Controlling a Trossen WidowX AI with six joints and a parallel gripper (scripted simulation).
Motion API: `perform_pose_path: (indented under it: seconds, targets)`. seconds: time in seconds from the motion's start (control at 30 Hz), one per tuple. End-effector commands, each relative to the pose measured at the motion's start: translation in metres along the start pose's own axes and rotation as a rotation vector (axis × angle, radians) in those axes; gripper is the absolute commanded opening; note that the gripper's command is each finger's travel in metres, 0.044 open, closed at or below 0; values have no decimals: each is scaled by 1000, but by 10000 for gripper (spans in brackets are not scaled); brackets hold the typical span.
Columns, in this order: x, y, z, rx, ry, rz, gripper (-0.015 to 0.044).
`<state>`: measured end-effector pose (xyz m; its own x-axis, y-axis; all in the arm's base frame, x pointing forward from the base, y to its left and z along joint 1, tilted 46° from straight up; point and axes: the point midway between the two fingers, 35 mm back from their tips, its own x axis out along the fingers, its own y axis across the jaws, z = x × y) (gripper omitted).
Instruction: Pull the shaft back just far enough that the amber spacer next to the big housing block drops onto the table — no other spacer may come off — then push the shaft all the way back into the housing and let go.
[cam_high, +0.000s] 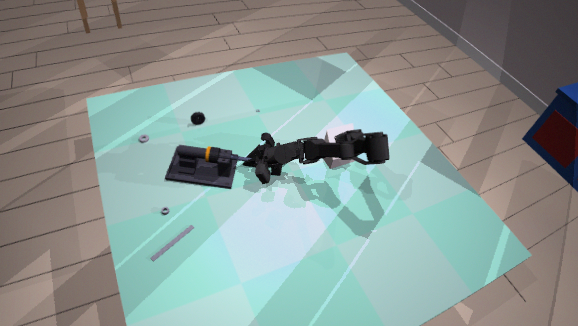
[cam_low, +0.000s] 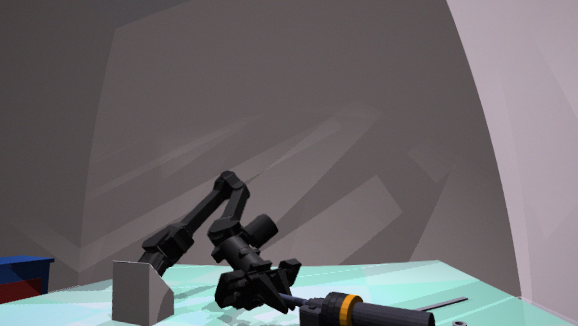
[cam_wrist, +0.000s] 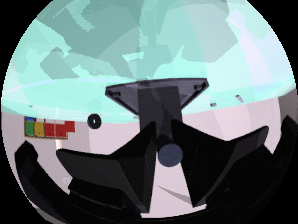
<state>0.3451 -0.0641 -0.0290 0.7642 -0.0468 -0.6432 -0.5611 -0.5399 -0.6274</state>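
Observation:
The amber spacer (cam_high: 208, 153) (cam_low: 346, 311) sits upright around the shaft line, between the large dark housing cylinder (cam_high: 189, 152) (cam_low: 392, 316) and dark rings (cam_high: 215, 154) (cam_low: 332, 303). The housing stands on a dark base plate (cam_high: 200, 179). The thin blue-grey shaft (cam_high: 241, 158) (cam_low: 293, 300) sticks out of the upright support on the arm's side; its round end (cam_wrist: 170, 155) shows in the wrist view. My gripper (cam_high: 249, 160) (cam_low: 284, 301) (cam_wrist: 162, 125) is shut on this shaft, a short way out from the support. The shaft inside the rings is hidden.
A black wheel (cam_high: 198, 118) (cam_wrist: 94, 121), a grey ring (cam_high: 144, 136) and a smaller ring (cam_high: 165, 211) lie around the base plate. A flat grey bar (cam_high: 172, 243) (cam_low: 442, 304) lies beyond the small ring. A pale block (cam_low: 131, 292) stands by the arm's base.

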Motion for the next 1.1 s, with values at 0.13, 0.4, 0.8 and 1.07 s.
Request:
perform_pose_path:
  seconds: [0.13, 0.4, 0.8, 1.07]
  targets:
    - [-1, 1, 1, 6, 0, 1, 0]
    - [-2, 1, 1, 6, 0, 1, 0]
    - [-3, 1, 2, 6, 0, 1, 0]
    - [-4, 1, 3, 6, 0, 1, 0]
